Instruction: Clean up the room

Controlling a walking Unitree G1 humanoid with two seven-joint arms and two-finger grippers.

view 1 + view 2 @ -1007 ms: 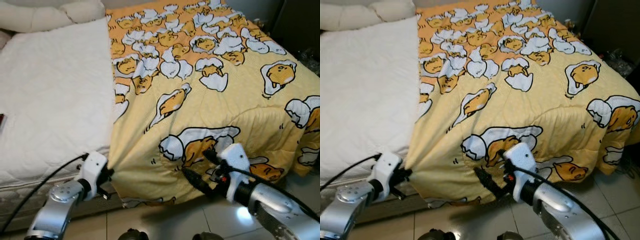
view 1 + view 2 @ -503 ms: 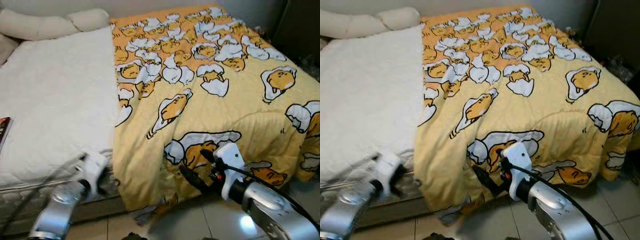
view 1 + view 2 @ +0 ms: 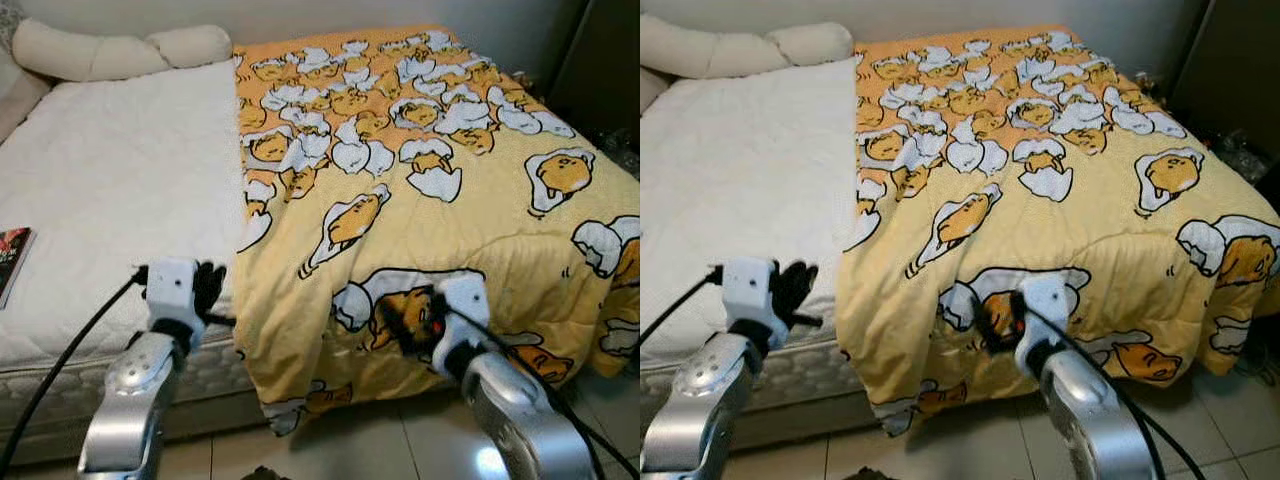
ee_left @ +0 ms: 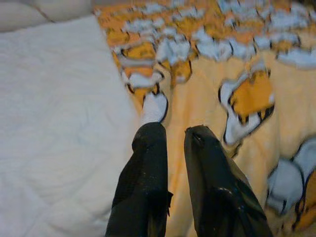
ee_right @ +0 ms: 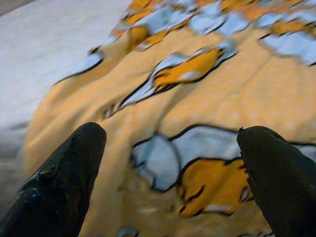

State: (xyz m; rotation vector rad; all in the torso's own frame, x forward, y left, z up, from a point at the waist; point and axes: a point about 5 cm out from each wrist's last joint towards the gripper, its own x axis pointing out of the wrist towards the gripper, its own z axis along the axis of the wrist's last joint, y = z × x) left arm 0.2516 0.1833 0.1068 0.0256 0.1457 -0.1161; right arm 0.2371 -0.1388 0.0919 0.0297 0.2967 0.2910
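**A:** ok so what's on the far left?

**B:** a book [image 3: 10, 262] lying flat on the white mattress [image 3: 110, 190], right at the edge of the head view. Two cream pillows [image 3: 110, 50] up at the head of the bed, by the wall.

**A:** and the left arm?

**B:** left gripper [image 4: 170, 136] is up over the foot end of the mattress, right where the bare white part meets the blanket's edge. Fingers are nearly together, just a thin gap, nothing between them. Wrist cam is a bit blurry, but you can see both tips free above the fabric.

**A:** where's the blanket then?

**B:** the yellow blanket [image 3: 430, 180] with the egg cartoon print covers the right half of the bed, spread out, with its lower end hanging over the foot toward the tiled floor [image 3: 370, 445]. The left half of the mattress is uncovered.

**A:** right arm?

**B:** right gripper [image 5: 170, 148] is low at the foot of the bed, pointing at the draped part of the blanket. Fingers spread wide, empty, blanket just past the tips.
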